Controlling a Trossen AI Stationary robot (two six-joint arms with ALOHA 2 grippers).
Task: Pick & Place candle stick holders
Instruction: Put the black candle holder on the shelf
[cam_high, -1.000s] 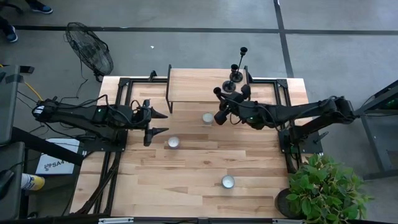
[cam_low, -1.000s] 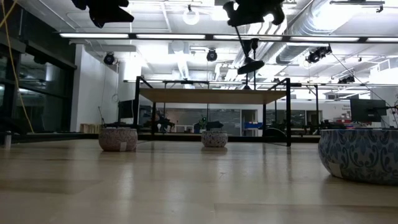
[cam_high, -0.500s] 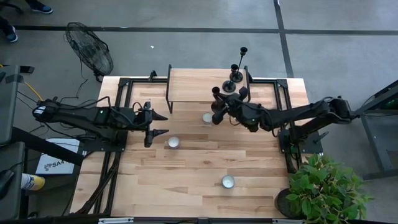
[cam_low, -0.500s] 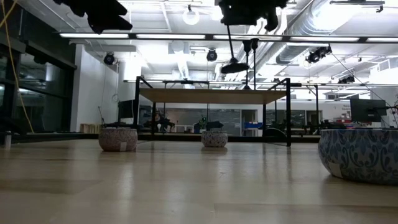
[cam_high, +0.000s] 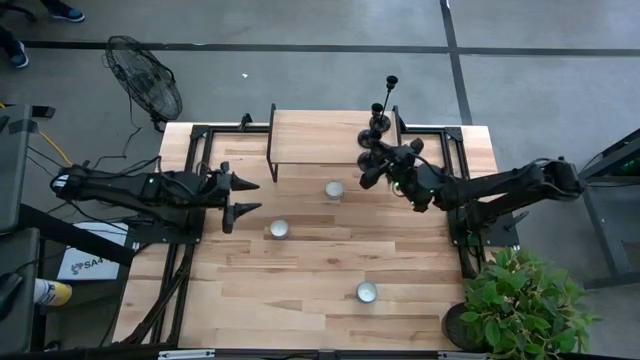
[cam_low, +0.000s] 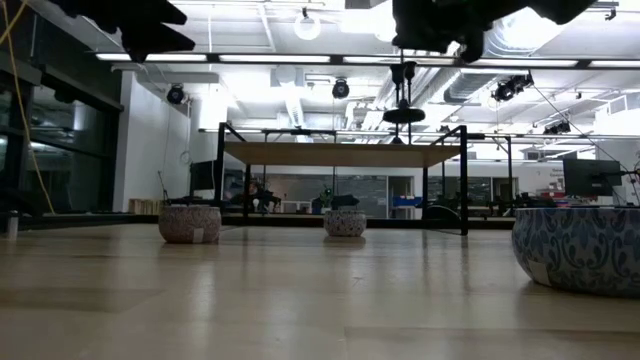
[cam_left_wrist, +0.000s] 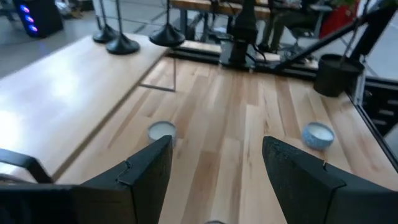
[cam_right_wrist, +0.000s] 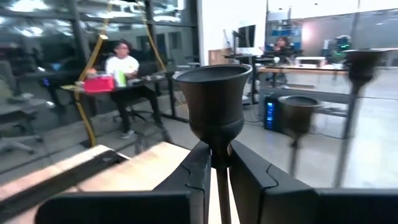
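Observation:
Two black candle stick holders (cam_high: 378, 122) stand on their round bases at the right end of the raised wooden shelf (cam_high: 320, 135). In the right wrist view their cups (cam_right_wrist: 298, 112) show beyond the fingers. My right gripper (cam_high: 372, 168) is shut on the third holder (cam_right_wrist: 211, 99), just near of that shelf end. My left gripper (cam_high: 243, 196) hangs open and empty over the table's left half, and the left wrist view (cam_left_wrist: 214, 162) shows its fingers wide apart. My right gripper pinches the holder's thin stem (cam_right_wrist: 216, 163) just below the cup between its two fingers (cam_right_wrist: 193, 177). The fingers come about level from the table's right and lie across the stem. The holder hangs upright, and in the low view its round base (cam_low: 404, 115) is clear above the shelf.
Three small pale bowls stand on the table: one near the shelf (cam_high: 334, 189), one by my left gripper (cam_high: 279, 228), one toward the near edge (cam_high: 367, 292). A potted plant (cam_high: 520, 305) stands at the near right corner and a fan (cam_high: 145, 80) beyond the far left.
My right gripper has carried the holder first a little toward the table's left, then toward the right and far edge, up to the two standing holders. The holder, tilted before, now hangs upright. My left gripper has drawn back slightly toward the left edge.

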